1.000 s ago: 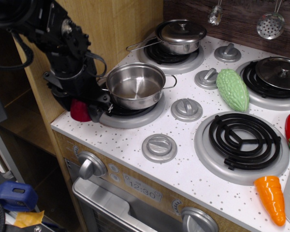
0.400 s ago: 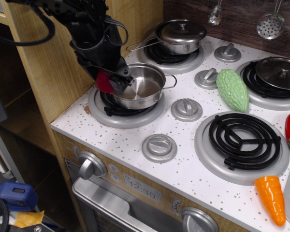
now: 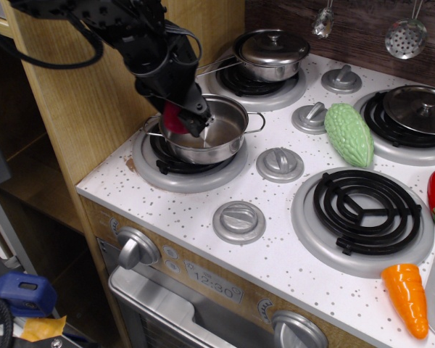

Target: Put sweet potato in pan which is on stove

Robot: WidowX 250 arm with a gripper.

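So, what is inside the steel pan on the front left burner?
The pan shows bare steel. The gripper holds the sweet potato over its left rim, hiding that side.

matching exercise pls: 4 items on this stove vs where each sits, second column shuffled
1 sweet potato
2 pan
3 carrot
4 green gourd

A front right corner of the stove top
B between the two right burners and the knobs
C held in the gripper over the pan's left rim
D on the front left burner

Pairs: 1-C, 2-D, 3-A, 4-B
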